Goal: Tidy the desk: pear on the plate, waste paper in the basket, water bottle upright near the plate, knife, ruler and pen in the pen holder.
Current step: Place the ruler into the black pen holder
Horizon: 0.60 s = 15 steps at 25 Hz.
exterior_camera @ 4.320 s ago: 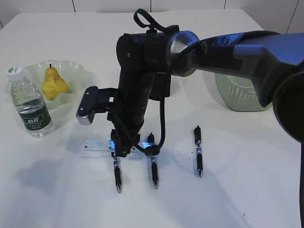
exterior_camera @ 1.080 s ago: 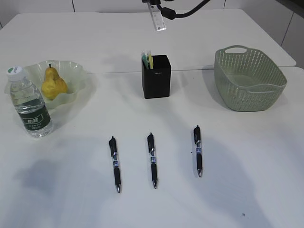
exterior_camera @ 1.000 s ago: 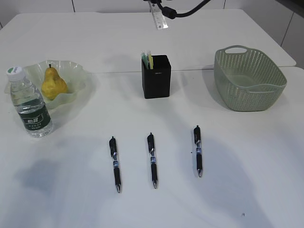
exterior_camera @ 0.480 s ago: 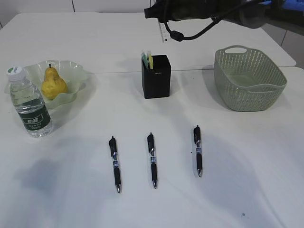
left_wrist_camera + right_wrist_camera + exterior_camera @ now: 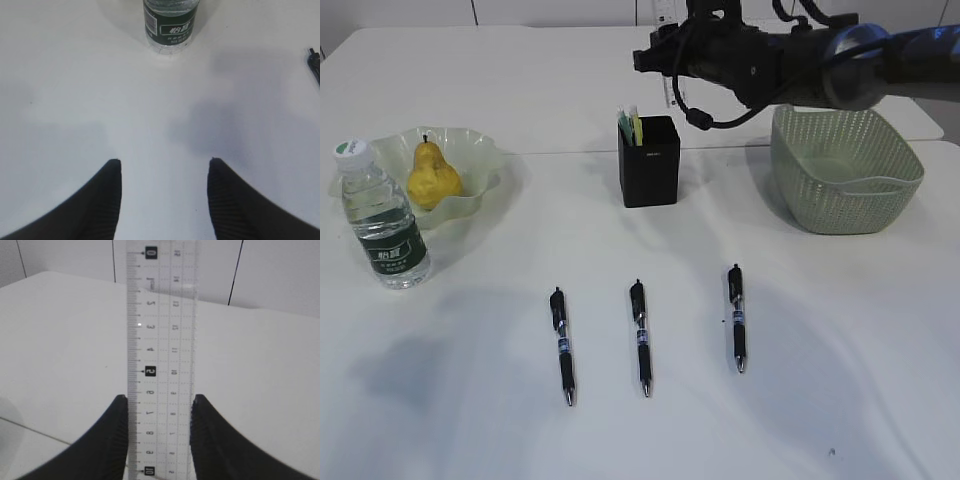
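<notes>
My right gripper [image 5: 159, 396] is shut on the transparent ruler [image 5: 161, 330], which stands upright between its fingers. In the exterior view the ruler [image 5: 663, 12] hangs above and behind the black pen holder [image 5: 649, 165], with my right arm [image 5: 770, 60] reaching in from the right. Three pens [image 5: 561, 345] [image 5: 640, 337] [image 5: 736, 317] lie side by side on the front table. The yellow pear [image 5: 432, 176] sits on the pale green plate [image 5: 480, 150]. The water bottle [image 5: 384, 215] [image 5: 169, 25] stands upright beside the plate. My left gripper [image 5: 164, 161] is open over bare table. Waste paper and knife are out of view.
The sage green basket [image 5: 844, 168] stands at the right, below my right arm. Green and yellow items [image 5: 632, 125] stick out of the pen holder. One pen's end [image 5: 315, 62] shows at the right edge of the left wrist view.
My right arm has risen and moved back, carrying the ruler up from over the pens to above the pen holder. The left gripper has not moved.
</notes>
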Tool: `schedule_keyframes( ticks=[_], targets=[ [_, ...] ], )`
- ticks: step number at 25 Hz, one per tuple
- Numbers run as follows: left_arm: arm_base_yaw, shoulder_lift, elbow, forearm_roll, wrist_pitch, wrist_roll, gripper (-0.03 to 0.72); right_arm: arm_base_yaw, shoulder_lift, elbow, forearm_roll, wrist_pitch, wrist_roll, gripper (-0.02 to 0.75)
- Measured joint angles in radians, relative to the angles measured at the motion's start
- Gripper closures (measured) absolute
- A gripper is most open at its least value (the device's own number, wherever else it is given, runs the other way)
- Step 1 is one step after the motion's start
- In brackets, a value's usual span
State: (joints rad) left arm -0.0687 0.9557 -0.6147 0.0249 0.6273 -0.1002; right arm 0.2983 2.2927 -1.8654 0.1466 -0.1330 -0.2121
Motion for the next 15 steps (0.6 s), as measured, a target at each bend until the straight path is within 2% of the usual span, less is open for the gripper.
schedule_keyframes(
  ticks=[5,8,15],
  targets=[
    [0.000,0.000,0.000,0.000,0.002,0.000,0.304,0.000,-0.016,0.107,0.005,-0.222,0.060,0.439],
    [0.000,0.000,0.000,0.000,0.005,0.000,0.304,0.000,-0.016,0.129,-0.012,-0.261,0.084,0.439],
    [0.000,0.000,0.000,0.000,0.005,0.000,0.304,0.000,-0.018,0.129,-0.191,-0.339,0.181,0.439]
  ],
)
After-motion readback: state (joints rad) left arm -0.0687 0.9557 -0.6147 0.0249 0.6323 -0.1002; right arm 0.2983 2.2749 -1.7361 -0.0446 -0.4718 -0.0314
